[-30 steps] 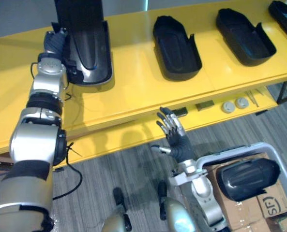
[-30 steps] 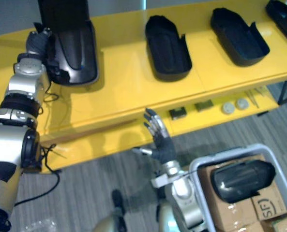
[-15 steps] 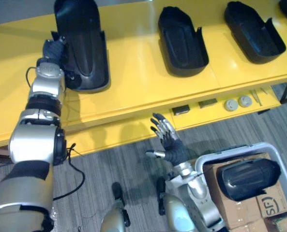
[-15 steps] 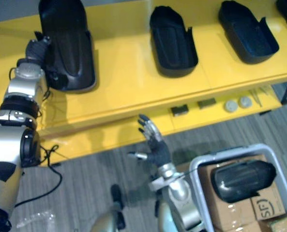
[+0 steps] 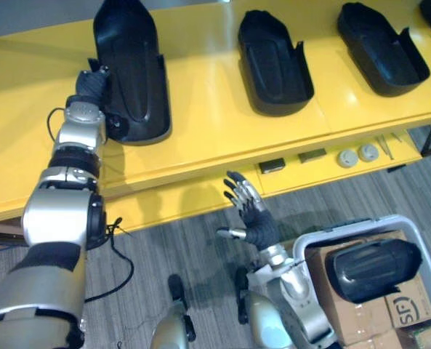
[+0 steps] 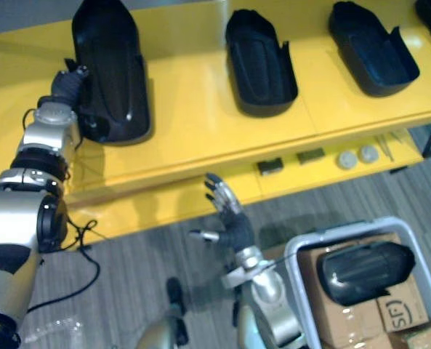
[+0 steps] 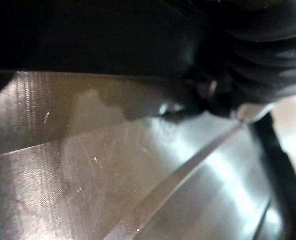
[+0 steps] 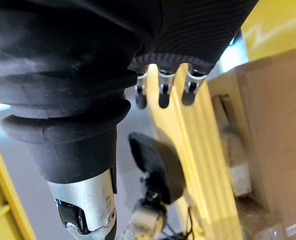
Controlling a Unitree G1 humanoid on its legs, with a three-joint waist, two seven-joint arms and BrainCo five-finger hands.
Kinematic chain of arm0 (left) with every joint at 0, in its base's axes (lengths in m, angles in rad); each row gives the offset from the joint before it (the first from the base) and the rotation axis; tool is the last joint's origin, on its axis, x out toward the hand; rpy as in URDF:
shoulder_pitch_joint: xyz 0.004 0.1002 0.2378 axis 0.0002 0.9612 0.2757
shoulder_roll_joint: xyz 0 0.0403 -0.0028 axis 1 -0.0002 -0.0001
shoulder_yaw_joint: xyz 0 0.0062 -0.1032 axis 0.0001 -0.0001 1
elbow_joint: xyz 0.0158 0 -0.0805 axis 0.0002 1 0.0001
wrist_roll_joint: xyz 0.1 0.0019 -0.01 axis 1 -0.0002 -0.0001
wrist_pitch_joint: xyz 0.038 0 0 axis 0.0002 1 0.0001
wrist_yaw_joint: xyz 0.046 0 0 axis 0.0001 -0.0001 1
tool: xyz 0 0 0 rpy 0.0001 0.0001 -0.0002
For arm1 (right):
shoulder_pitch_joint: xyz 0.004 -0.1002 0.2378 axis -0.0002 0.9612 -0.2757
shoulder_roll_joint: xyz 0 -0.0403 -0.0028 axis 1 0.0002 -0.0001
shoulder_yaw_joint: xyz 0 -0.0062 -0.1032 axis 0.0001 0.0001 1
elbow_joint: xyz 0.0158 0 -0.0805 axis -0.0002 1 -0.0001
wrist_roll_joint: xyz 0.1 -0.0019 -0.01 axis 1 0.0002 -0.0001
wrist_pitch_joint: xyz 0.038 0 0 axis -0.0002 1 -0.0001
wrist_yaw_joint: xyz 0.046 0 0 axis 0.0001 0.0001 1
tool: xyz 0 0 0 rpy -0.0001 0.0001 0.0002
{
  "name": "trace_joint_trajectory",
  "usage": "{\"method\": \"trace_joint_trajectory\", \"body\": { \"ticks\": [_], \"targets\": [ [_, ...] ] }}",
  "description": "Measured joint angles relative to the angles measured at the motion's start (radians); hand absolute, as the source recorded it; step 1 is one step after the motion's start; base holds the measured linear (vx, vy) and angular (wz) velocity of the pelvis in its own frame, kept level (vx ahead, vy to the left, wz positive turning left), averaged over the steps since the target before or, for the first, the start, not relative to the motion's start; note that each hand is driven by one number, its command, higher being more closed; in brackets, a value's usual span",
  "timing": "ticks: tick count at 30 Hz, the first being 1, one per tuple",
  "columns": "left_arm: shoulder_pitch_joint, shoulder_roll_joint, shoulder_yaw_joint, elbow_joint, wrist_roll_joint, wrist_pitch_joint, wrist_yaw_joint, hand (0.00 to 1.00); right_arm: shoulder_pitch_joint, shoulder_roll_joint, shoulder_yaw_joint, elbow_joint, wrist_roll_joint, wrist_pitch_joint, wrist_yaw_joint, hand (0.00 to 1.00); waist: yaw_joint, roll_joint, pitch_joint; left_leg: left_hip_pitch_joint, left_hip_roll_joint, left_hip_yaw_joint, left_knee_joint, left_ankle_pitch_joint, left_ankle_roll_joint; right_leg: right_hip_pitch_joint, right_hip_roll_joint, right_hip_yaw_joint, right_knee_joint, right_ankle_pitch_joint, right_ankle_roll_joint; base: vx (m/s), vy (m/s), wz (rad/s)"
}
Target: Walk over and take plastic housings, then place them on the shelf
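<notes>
Fingers (image 5: 241, 191) spread on right hand (image 5: 259, 228); left hand (image 5: 91, 86) at glossy black curved housing (image 5: 134, 69), grasp unclear

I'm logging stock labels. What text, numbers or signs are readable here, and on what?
Box, in the bin: a dark printed mark, too blurred to read reliably.
Same box, right wrist view: a small label, too small to read.
Housings: no text seen.
Shelf: no text seen.

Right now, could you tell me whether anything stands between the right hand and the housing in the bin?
Only the bin rim. The open right hand hangs over the floor beside it, and the housing lies uncovered on top of cardboard boxes.
</notes>
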Motion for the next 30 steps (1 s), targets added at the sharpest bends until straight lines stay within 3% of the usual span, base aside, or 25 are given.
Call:
{"method": "trace_joint_trajectory", "body": {
  "ticks": [8, 9, 20, 30],
  "targets": [
    [0.006, -0.005, -0.002, -0.001, -0.040, -0.002, 0.008, 1.00, -0.004, 0.000, 0.000, 0.000, 0.000, 0.002, 0.000, 0.00, -0.001, 0.000, 0.000, -0.006, 0.000, -0.001, 0.000, 0.000, 0.000, -0.001, 0.000, -0.002, -0.010, 0.001, 0.001, 0.00, 0.000, 0.00],
    [0.006, -0.005, -0.002, -0.001, -0.040, -0.002, 0.009, 0.00, -0.005, 0.000, 0.000, 0.000, 0.000, 0.002, 0.000, 0.00, -0.001, 0.000, 0.000, -0.006, 0.000, -0.001, 0.000, 0.000, 0.000, -0.001, 0.000, -0.002, -0.011, 0.001, 0.001, 0.00, 0.000, 0.00],
    [0.006, -0.014, 0.013, -0.007, -0.040, -0.007, 0.028, 0.00, -0.006, -0.001, 0.000, 0.000, -0.002, 0.005, 0.000, 0.00, -0.001, 0.000, 0.000, -0.010, -0.002, -0.001, 0.000, 0.000, 0.000, 0.003, 0.000, -0.001, -0.029, 0.006, 0.007, 0.00, 0.000, 0.00],
    [0.017, -0.061, 0.079, -0.015, -0.090, -0.033, 0.103, 0.00, -0.007, -0.005, 0.000, 0.032, -0.004, 0.005, -0.002, 0.00, -0.001, 0.005, -0.003, -0.010, -0.004, -0.004, 0.000, 0.000, 0.000, 0.020, 0.001, -0.003, -0.063, 0.020, 0.013, 0.00, 0.000, 0.00]
  ]
}}
